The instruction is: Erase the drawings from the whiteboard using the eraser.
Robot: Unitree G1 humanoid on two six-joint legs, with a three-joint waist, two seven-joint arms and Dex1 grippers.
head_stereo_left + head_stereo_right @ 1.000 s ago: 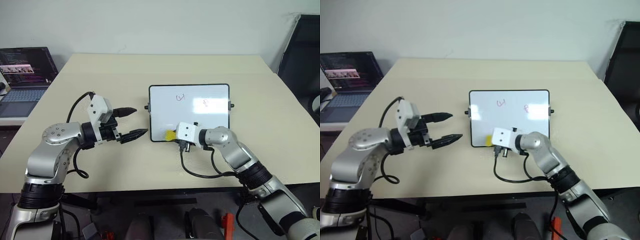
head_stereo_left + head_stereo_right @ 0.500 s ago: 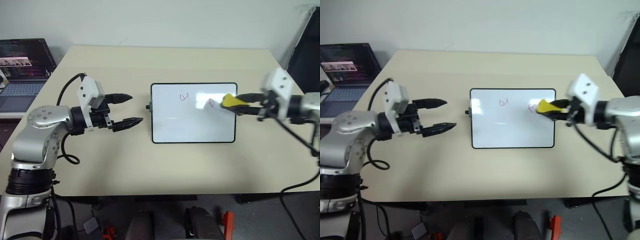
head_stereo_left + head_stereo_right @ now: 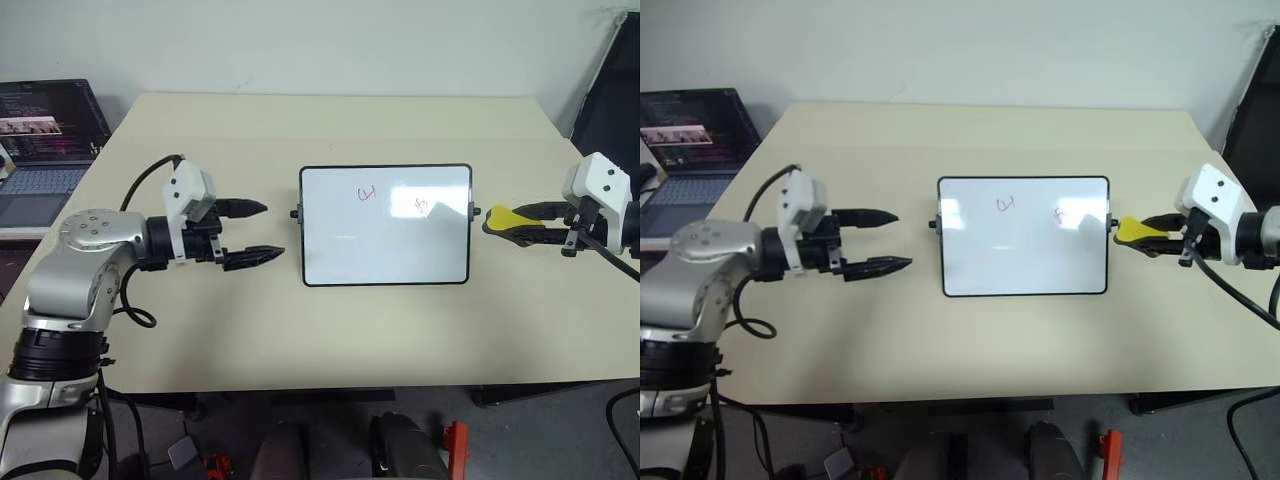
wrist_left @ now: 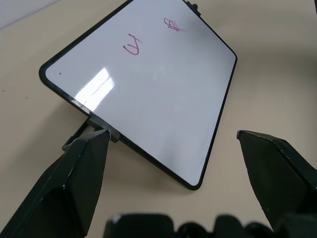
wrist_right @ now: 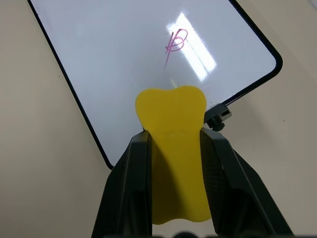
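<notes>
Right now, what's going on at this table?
The right gripper holds the yellow eraser just off the whiteboard's right edge, above the table. Two small red drawings near the board's far edge are not yet erased. The left gripper hangs open beside the board's left edge, touching nothing.

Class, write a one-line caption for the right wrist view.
Right tool grips the yellow eraser beside the whiteboard, a red scribble ahead.

Silver jointed arms end in white camera boxes and black pointed claws — left claw [image 3: 252,232], right claw [image 3: 548,223] — with black cables looping along.
</notes>
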